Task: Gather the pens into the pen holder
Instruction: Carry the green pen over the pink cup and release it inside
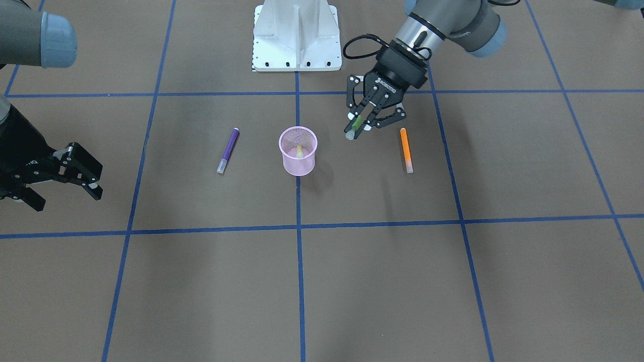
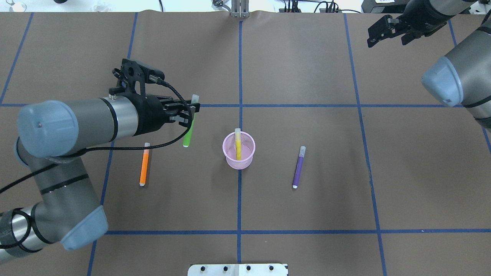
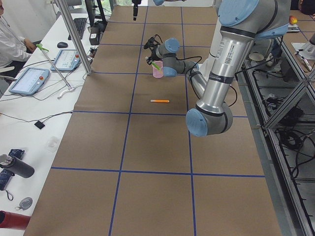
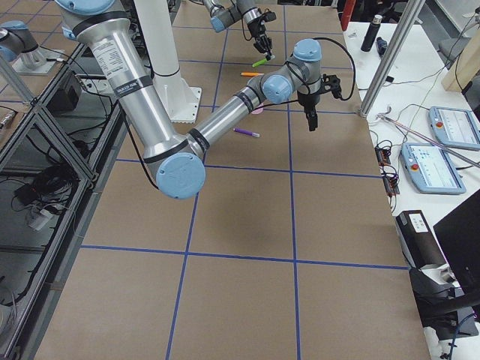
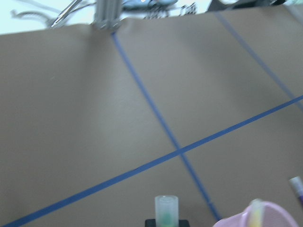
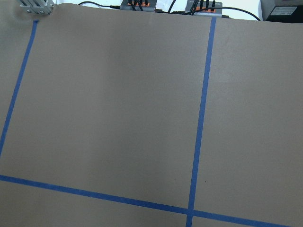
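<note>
The left gripper (image 2: 190, 112) is clamped on the green pen (image 2: 188, 132), which is lifted off the table. Just inward of it stands the pink pen holder (image 2: 238, 164), with the yellow pen (image 2: 238, 147) inside. The orange pen (image 2: 144, 167) lies on its outer side and the purple pen (image 2: 298, 168) beyond the holder. The right gripper (image 1: 68, 199) hangs well apart, jaws spread and empty.

Silver arms (image 2: 96, 115), blue jt caps (image 2: 38, 128), blk claws (image 1: 359, 125), blk cable (image 2: 115, 148).

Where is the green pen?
Overhead view: the green pen is left of centre, in the left gripper, between the orange pen and the pen holder.
</note>
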